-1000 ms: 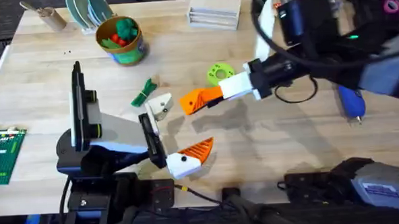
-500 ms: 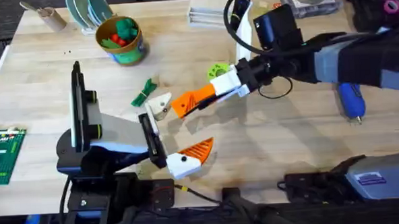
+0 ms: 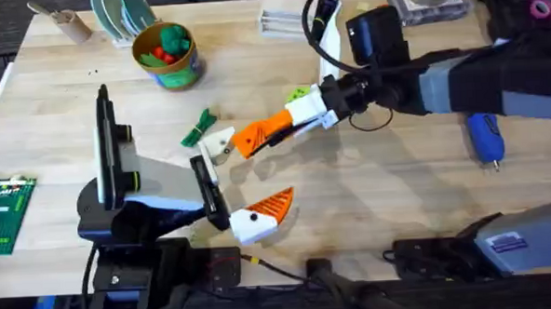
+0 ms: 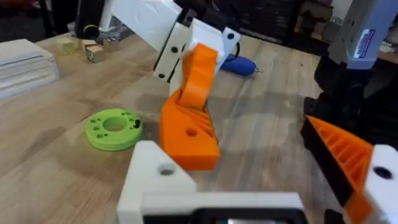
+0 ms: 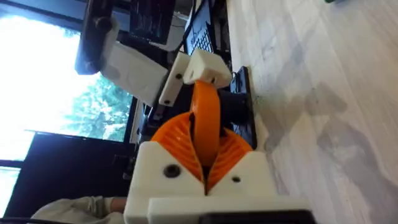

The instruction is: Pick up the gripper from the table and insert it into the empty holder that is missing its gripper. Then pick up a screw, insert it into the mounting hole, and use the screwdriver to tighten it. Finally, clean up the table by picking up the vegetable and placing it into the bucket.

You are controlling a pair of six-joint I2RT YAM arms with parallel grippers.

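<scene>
Orange, ribbed and wedge-shaped, the loose plastic gripper finger [image 3: 259, 136] hangs above the pale wood table [image 3: 371, 206], pinched between the orange-padded fingers of the right arm's claw [image 3: 288, 128]. Its free end points at the empty white mounting lug of the holder [image 3: 221, 148], the white-and-grey robot gripper head with black side plates and a tall black upright bar; the finger's tip sits just beside that lug, not yet seated as far as can be judged. The holder's other orange finger [image 3: 270, 207] is already in place. In the left wrist view the carried finger [image 4: 189, 118] stands tilted over the lug, its mounting hole facing out.

Hard moulded plastic like this should be light and stiff, with no give, so it will likely jam if it goes in crooked. The ribs offer bite; the smooth faces could slip. Holding it well back from the mating end, as now, seems right.

The left claw is spread
</scene>
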